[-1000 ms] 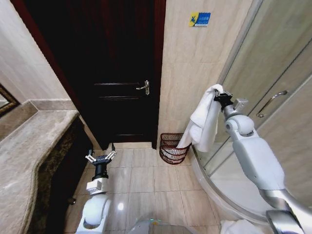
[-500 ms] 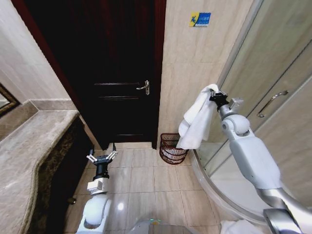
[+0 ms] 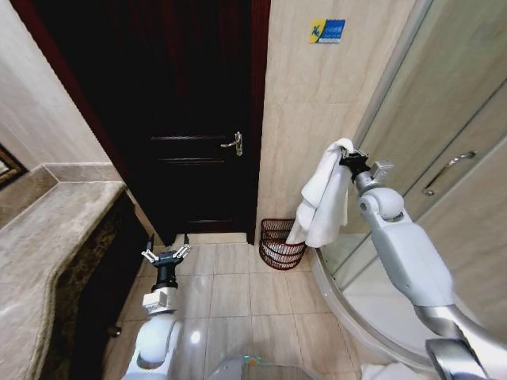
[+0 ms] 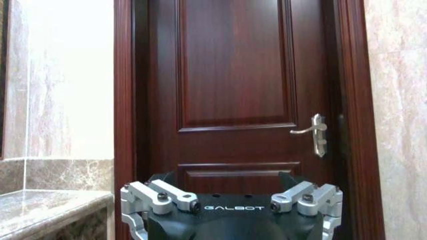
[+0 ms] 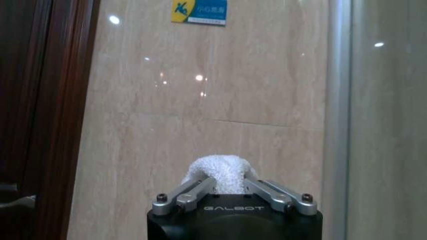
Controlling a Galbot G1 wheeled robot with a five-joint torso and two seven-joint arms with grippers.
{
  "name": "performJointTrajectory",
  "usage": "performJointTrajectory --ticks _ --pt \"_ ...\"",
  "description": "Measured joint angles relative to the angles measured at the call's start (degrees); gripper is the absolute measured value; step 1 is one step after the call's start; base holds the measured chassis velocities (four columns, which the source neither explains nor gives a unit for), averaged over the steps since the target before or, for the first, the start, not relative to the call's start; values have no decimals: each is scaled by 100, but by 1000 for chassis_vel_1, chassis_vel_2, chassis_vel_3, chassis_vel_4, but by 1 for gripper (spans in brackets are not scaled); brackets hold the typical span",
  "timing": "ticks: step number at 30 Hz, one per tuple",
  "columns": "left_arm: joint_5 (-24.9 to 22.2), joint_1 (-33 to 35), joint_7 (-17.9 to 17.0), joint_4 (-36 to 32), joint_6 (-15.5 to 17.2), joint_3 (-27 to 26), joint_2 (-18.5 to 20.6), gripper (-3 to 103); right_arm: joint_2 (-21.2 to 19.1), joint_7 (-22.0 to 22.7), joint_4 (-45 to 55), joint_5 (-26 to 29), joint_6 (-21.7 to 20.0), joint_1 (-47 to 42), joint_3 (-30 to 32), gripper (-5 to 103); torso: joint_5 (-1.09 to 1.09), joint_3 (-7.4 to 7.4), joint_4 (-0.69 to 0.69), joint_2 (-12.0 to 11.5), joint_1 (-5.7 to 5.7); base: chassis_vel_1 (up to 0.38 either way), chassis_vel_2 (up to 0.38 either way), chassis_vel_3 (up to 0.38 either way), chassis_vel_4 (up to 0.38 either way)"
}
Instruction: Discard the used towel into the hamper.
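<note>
You're mid-carry: the right gripper [image 3: 349,161] is clamped on the towel [image 3: 323,199], holding it up high, with the white cloth draped down from the pinch. In the right wrist view the towel [image 5: 217,173] bunches between the two closed-in fingers [image 5: 187,194].

The hamper [image 3: 280,242] sits on the floor against the tiled wall, just right of the dark door [image 3: 194,119] and at the edge of the shower's curved base. The towel's lower hem hangs above the hamper's right rim and looks slightly right of its centre; I can't tell whether the hem touches the rim.

The left gripper [image 3: 165,256] is parked low, well left of the hamper, over the floor tiles, fingers spread apart and holding nothing; the left wrist view has the same spread fingers [image 4: 163,196] facing the door.

Judgement: transport is nearly done, release not yet made. Your next move calls for shifting the towel a bit toward the hamper's centre and lowering it so the bulk clears the rim before opening. Risk: long cloth may snag or drape over the wicker edge.

Room: glossy beige floor tiles [image 3: 230,289], marble counter [image 3: 43,237] far left of the hamper, glass shower door [image 3: 444,119] to its right, small blue sign [image 3: 325,30] high on the wall above it.
</note>
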Motion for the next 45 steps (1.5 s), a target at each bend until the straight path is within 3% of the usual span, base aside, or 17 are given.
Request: performJointTrajectory --ticks 18,45 --pt "-67 -63 7 47 30 -23 70 100 195 7 -140 -106 26 208 -244 3 -1 0 0 0 -2 -62 67 59 -57" --pt "-64 32 11 -19 -13 -23 21 100 166 57 48 -137 11 42 -267 3 0 -1 -1 1 -3 -15 14 15 -16"
